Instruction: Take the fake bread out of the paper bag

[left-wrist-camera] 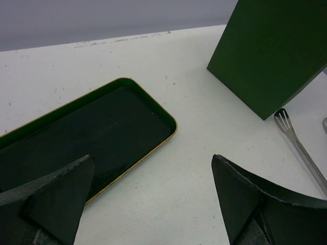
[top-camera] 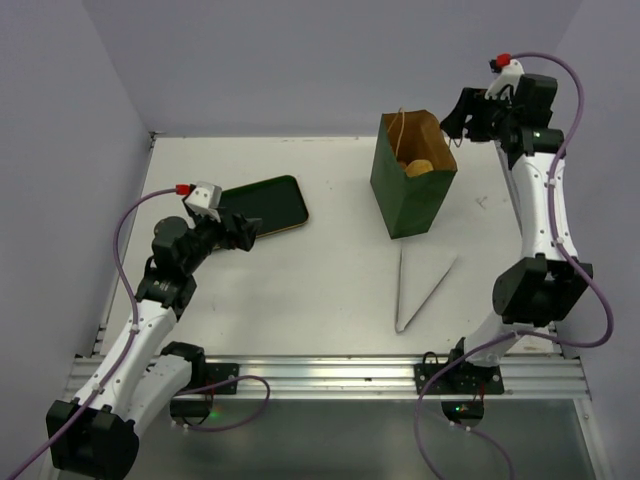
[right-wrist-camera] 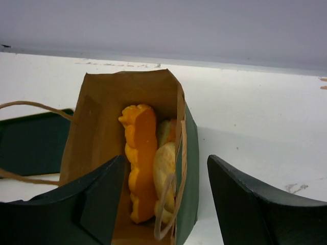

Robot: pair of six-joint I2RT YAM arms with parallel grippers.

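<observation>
the paper bag (top-camera: 412, 190) stands upright on the bench (top-camera: 300, 300) with its mouth open, to the right of the dark green tray (top-camera: 270, 205) and beyond the metal tongs (top-camera: 420, 285). the fake bread is inside it: in the right wrist view a long orange loaf (right-wrist-camera: 140, 163) stands on end against the kraft lining, a golden roll (right-wrist-camera: 164, 171) pressed to its right side, and another pale piece sits behind, too hidden to name. the right jaws hang spread wide and empty over the bag's mouth, one finger (right-wrist-camera: 61, 214) in front of the near left wall, the other out over bare bench; whether either touches the paper i cannot tell. the left jaws are wider still and also empty, poised over the near end of the tray. the pieces look like moulded toys, so they are likely light, stiff and a bit slick, not fragile. the loaf seems the best first hold: its top end sits highest, and closing across its flat faces near that end should bite better than on the scalloped edges. the bag is the weak part: it is thin, light and unpinned, so a finger dragging on a wall could tip or slide it. of the twine handles (right-wrist-camera: 30, 104), one loops across the mouth by the roll and could snag.
</observation>
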